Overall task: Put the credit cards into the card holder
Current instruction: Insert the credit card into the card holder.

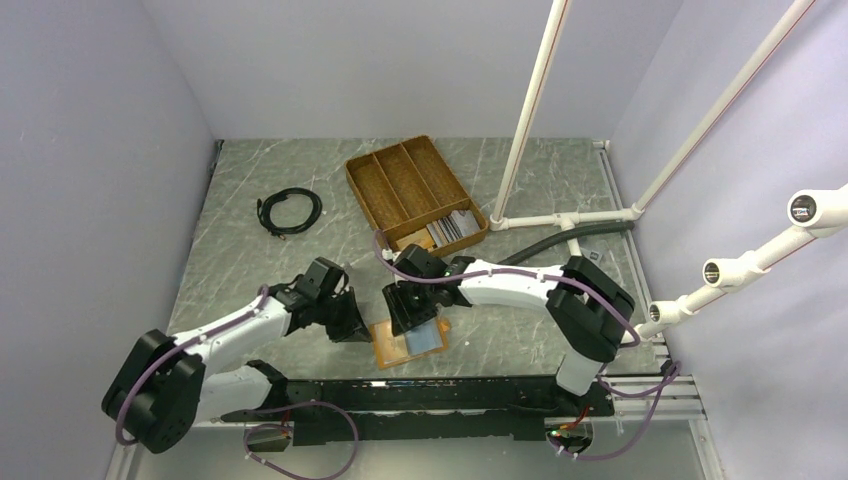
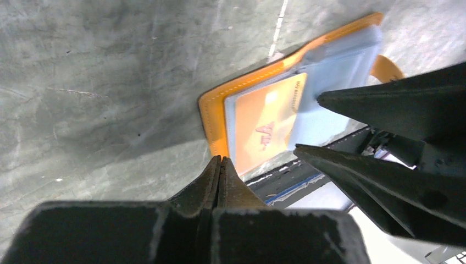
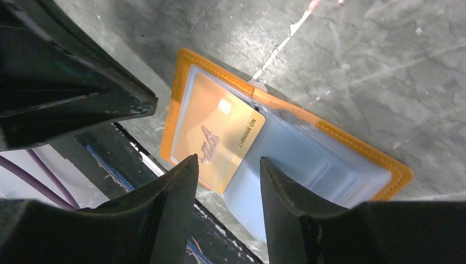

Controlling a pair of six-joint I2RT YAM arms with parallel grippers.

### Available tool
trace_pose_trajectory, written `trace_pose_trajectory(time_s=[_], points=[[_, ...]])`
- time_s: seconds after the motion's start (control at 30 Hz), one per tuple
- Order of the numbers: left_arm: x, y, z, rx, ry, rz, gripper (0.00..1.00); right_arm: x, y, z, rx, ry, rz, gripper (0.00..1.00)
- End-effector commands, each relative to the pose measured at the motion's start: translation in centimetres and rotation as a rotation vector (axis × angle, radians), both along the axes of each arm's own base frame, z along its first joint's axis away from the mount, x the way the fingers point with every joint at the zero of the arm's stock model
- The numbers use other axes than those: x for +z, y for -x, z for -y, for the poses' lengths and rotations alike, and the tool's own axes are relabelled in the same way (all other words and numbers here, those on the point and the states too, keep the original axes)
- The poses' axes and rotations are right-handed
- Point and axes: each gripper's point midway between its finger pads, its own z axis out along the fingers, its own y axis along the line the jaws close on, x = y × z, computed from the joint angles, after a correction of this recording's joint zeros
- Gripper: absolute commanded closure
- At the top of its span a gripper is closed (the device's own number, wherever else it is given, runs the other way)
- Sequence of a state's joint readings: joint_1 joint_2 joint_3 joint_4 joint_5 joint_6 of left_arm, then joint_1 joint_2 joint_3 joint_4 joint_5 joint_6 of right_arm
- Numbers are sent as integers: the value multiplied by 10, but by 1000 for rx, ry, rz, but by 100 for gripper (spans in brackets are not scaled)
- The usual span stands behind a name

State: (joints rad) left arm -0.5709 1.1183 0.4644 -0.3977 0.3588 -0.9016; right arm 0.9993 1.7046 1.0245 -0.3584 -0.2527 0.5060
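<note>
Mid-insertion, judging by layout: small orange-tan leather card holder [image 3: 329, 159] lying open flat near front table edge, orange plastic card [image 3: 220, 137] part-way into its left pocket. Right gripper [image 3: 228, 162] parted and empty just above card; left gripper [image 2: 221, 159] pinched together on nothing, tip at holder's stitched edge, contact unclear. Next calls for gentle push to seat card without sliding holder, then fetching remaining grey cards [image 1: 450, 227] from brown wicker tray [image 1: 380, 175].

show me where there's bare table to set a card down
Free: the patch between cable and left arm; the strip between cable and back wall; the patch right of the card holder, between right arm and the near rail. Crowded: at the card holder, where left gripper and right gripper sit close together.
</note>
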Motion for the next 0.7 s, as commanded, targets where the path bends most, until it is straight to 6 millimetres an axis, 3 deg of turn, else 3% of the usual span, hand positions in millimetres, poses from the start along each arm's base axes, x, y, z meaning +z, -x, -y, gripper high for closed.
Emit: trace_pose_trajectory(time_s=[0.0,0.23,0.4,0.5,0.67], points=[[-7,-4,3,-16,-10,-9,100,-8,-7,-14,-6,-42,-2,52],[-36,-2,1,-10,-50,-59,100,-16,2,-37,40,-127,-86,52],[-29,-8,3,-3,-49,-30,100,15,13,-48,79,-280,-125,52],[-21,-9,-1,-2,-70,-9,100,26,8,-37,50,-322,-137,51],[-1,-10,-5,-15,-73,32,99,19,-8,3,-10,-110,16,45]])
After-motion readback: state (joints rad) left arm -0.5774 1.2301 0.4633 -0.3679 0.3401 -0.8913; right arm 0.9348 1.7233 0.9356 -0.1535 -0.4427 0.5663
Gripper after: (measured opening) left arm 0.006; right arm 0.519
